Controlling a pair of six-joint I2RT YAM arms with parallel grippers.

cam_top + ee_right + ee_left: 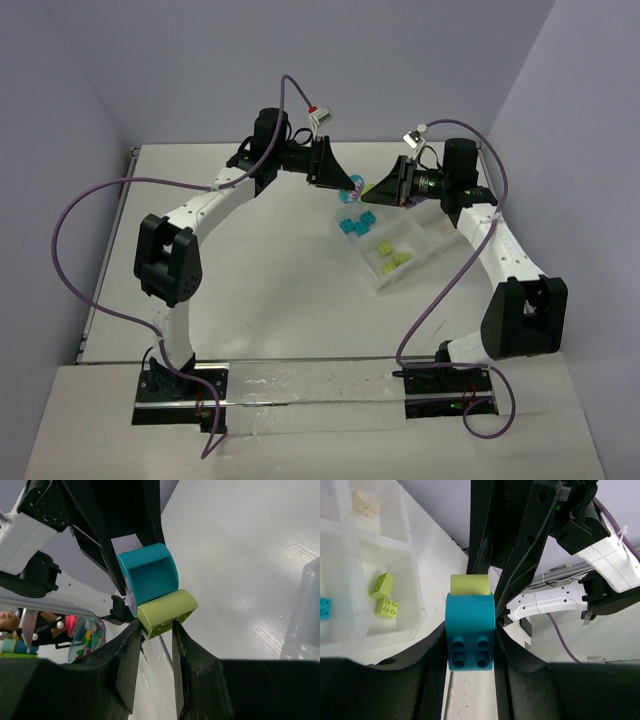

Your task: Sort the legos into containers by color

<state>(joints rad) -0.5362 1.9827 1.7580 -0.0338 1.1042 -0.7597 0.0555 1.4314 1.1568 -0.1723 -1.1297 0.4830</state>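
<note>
My left end effector (470, 647) is clamped on the cyan brick (470, 622) of a two-colour pair. My right end effector (152, 632) pinches the lime brick (167, 609) stuck to it. The pair hangs in the air just off the far left corner of the tray (420, 266). Inside the tray lie loose cyan legos (352, 226) and lime legos (390, 255).

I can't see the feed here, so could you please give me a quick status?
Left gripper shut on cyan brick. Right gripper shut on lime brick stacked on it. Pair aloft near tray. Nothing blocking.
</note>
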